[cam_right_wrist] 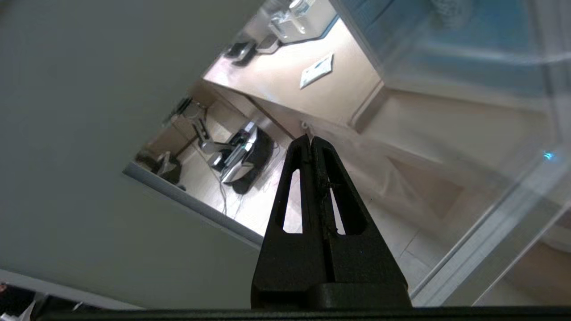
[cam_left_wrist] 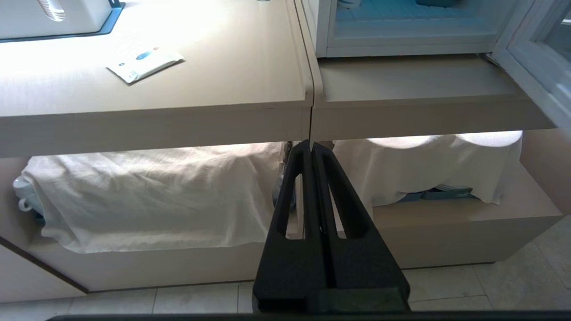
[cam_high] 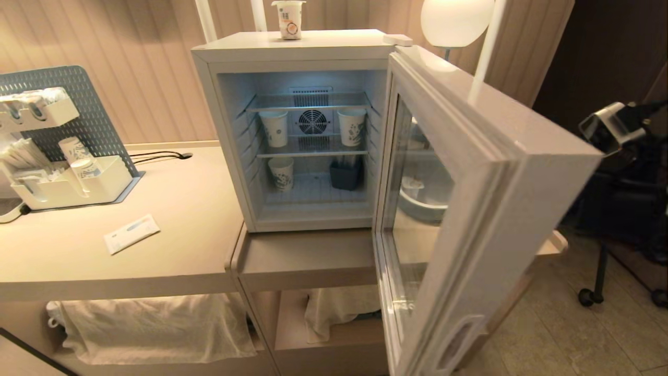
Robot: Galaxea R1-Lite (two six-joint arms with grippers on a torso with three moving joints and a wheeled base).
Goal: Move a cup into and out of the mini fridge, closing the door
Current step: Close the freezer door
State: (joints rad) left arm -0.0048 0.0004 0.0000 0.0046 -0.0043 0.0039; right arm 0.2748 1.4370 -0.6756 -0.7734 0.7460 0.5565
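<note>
Beige desk (cam_high: pixel 172 219). Ran wide across the head view, in two parts meeting at a seam, with an open shelf underneath. Carried everything else.

White mini fridge (cam_high: pixel 219 136) next. Stood on the right part of the desk, set back from its front edge, lit inside, with wire shelves and a round fan (cam_high: pixel 312 122) on the back wall.

Then the door (cam_high: pixel 490 198). Hung wide open on the fridge's right side, grey frame around a glass window, swung out past the desk's front edge.

White cloth (cam_high: pixel 156 324). Lay draped over the things on the shelf below the desk.

Grey pegboard (cam_high: pixel 88 109) with a white organiser tray (cam_high: pixel 68 188). Stood at the desk's far left, well apart from the fridge.

Left claw (cam_left_wrist: pixel 311 145). Seen only from its own wrist: pressed fully together, gripping nothing, low in front of the desk's edge at the seam.

Right claw (cam_right_wrist: pixel 311 139). Likewise pressed fully together and empty, close by the open door's grey frame and glass.

Three patterned paper cups. Stood upright in the fridge: two on the middle shelf, left (cam_high: pixel 274 128) and right (cam_high: pixel 351 127) of the fan, one (cam_high: pixel 281 173) on the floor at left, beside a dark container (cam_high: pixel 345 175).

The cup (cam_high: pixel 288 20). Stood upright on top of the fridge, near the back, outside the compartment.

Last, a flat white packet (cam_high: pixel 131 234). Lay on the desk's left part, near the front.
</note>
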